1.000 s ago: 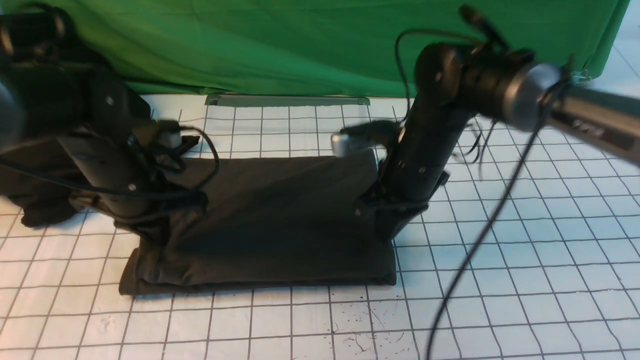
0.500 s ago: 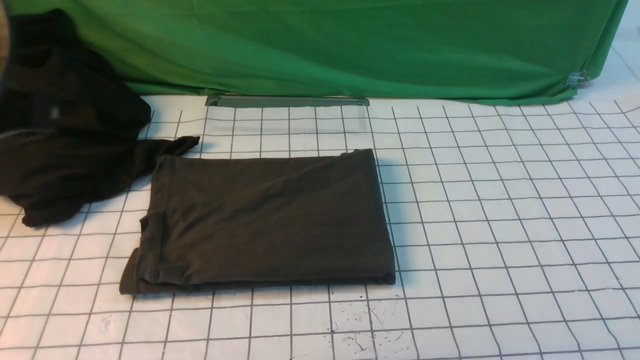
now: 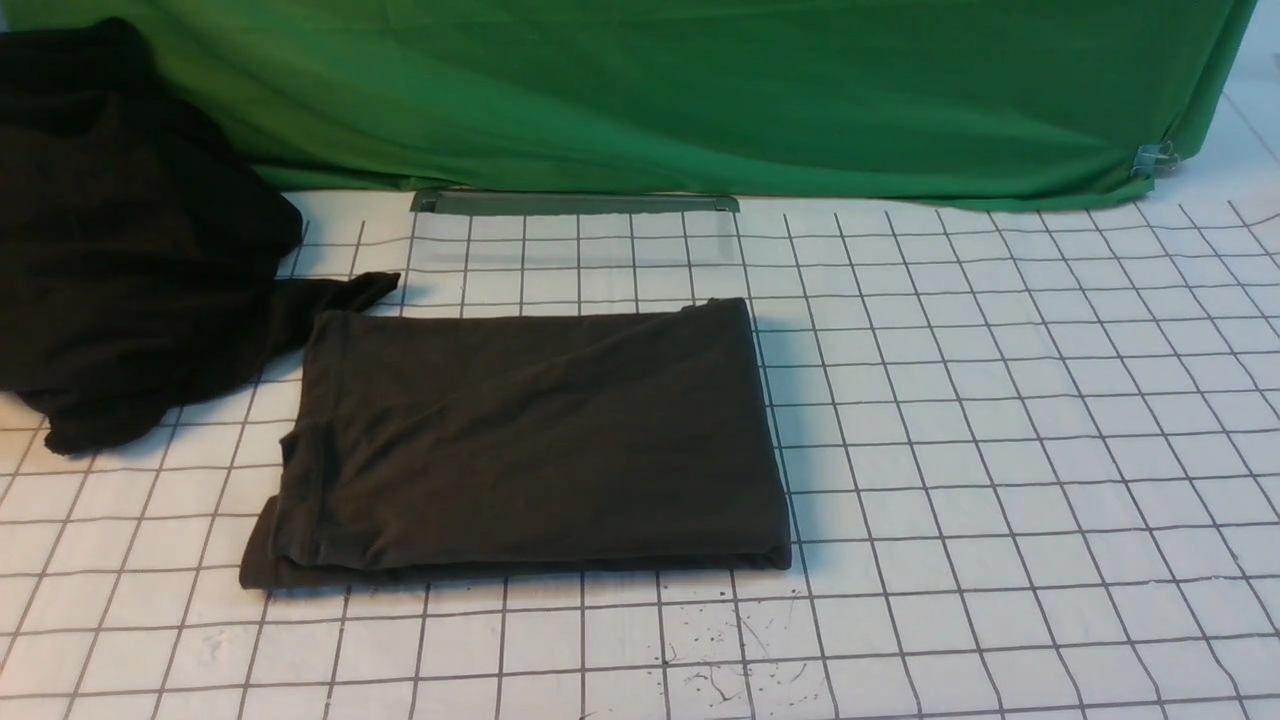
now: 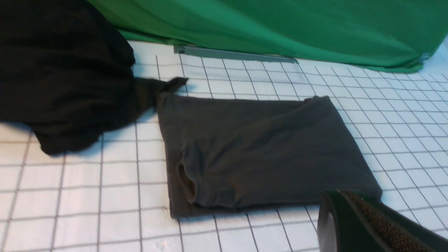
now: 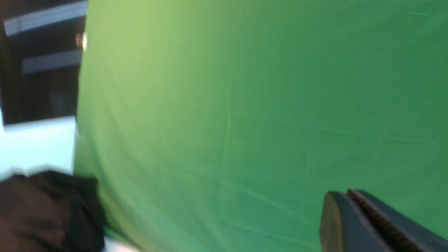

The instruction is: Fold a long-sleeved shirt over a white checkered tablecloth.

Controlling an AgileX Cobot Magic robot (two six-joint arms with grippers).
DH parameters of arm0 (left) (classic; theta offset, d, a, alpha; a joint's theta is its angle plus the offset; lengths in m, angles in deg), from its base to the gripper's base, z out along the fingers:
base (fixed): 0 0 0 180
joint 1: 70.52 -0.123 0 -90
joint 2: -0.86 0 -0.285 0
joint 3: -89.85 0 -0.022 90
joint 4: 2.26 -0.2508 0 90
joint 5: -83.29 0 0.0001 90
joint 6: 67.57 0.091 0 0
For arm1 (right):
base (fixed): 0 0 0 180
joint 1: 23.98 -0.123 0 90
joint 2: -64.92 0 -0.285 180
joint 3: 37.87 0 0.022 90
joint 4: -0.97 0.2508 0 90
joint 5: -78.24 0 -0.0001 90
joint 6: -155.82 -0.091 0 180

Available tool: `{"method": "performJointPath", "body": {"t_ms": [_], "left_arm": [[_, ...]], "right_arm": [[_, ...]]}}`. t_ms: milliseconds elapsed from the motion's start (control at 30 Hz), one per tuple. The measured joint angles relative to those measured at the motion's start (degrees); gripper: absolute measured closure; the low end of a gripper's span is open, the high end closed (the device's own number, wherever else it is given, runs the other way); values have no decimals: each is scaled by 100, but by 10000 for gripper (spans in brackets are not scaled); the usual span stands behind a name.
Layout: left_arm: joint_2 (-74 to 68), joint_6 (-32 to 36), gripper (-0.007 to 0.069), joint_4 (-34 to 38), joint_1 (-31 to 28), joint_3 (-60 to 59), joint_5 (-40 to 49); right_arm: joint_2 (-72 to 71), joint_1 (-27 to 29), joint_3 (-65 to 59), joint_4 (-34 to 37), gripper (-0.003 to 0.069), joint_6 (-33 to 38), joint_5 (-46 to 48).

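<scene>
Shirt (image 3: pixel 530 440) fabric, dark brown-black, is seen folded into a flat rectangle on the checkered tablecloth (image 3: pixel 1000 450), with its layered edges stacked along the near side and a small pocket of cloth gaping open at the near left corner, as shown in the left wrist view (image 4: pixel 259 150). No print is visible on the upward face. Taking the folded shirt as the landmark, a second black garment heap (image 3: pixel 130 250) is found to its left and slightly farther back, with one pointed tip reaching to the shirt's far left corner, where the two appear to touch or nearly touch. Behind the shirt, a green cloth (image 3: pixel 700 90) is hung across the back, and a grey strip (image 3: pixel 575 202) is laid flat along its lower edge. A scatter of ink specks (image 3: pixel 720 670) is marked on the tablecloth just in front of the shirt. No arm is seen in the front view. The left claw (image 4: pixel 364 224) is caught at the edge of its own wrist view, near the shirt's near right corner and raised above the tablecloth (image 4: pixel 105 196); its jaws are pressed together with nothing between them. The right claw (image 5: pixel 353 224) is likewise closed and empty, and is pointed at the green cloth (image 5: pixel 262 105), with the heap (image 5: pixel 45 213) at the picture's edge.
</scene>
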Motion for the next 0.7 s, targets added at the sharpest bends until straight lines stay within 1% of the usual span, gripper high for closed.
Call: {"method": "performJointPath", "body": {"t_ms": [100, 133, 200, 300, 467, 533, 700], "left_arm": [[256, -7, 629, 138, 0, -317, -1], [346, -7, 629, 185, 0, -477, -12], [399, -7, 629, 237, 0, -657, -63], [404, -12, 629, 263, 0, -807, -255], [404, -12, 628, 290, 0, -866, -688], [404, -5, 628, 290, 0, -866, -917], [404, 48, 624, 290, 0, -866, -982]], "right_arm": [[-769, 6, -1089, -15, 655, -203, -864], [-1183, 6, -1620, -19, 655, -323, -1272], [-1702, 6, -2216, -19, 655, -411, -1709], [-2257, 6, -2709, -19, 655, -424, -2087], [-2567, 6, -2849, -21, 634, -478, -2229], [-2573, 6, -2849, -55, 605, -491, -2275], [-2573, 6, -2855, -55, 580, -502, -2275]]}}
